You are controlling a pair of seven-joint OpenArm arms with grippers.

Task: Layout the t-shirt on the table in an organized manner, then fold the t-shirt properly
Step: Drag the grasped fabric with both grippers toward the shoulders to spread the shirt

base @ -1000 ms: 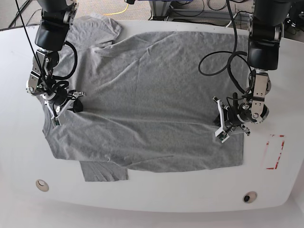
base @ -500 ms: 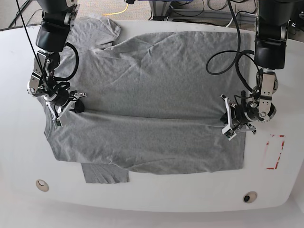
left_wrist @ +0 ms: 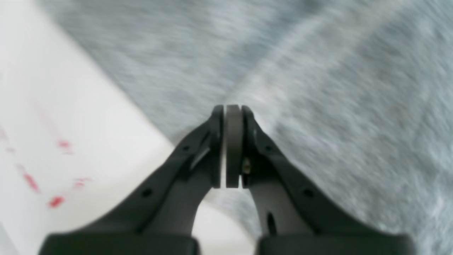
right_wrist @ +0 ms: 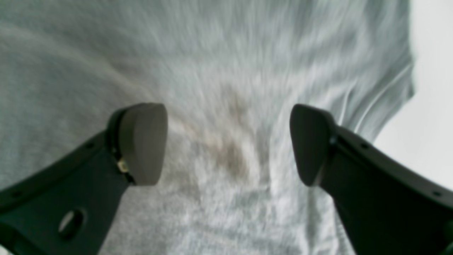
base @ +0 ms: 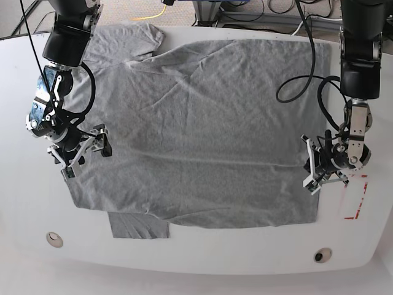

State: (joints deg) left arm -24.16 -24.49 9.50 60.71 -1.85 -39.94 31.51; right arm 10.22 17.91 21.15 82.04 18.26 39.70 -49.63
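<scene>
A grey t-shirt (base: pixel 209 129) lies spread across the white counter (base: pixel 202 258), one sleeve at eleven o'clock on the far edge and another poking out at seven o'clock. The right gripper (base: pixel 83 150) sits at nine o'clock over the shirt's edge, fingers apart. The left gripper (base: pixel 316 169) is at three o'clock at the opposite edge, just beside a red tape rectangle (base: pixel 355 196).

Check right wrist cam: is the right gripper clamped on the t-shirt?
No. The right gripper has its jaws spread wide apart above the t-shirt, with no fabric pinched between them.
</scene>
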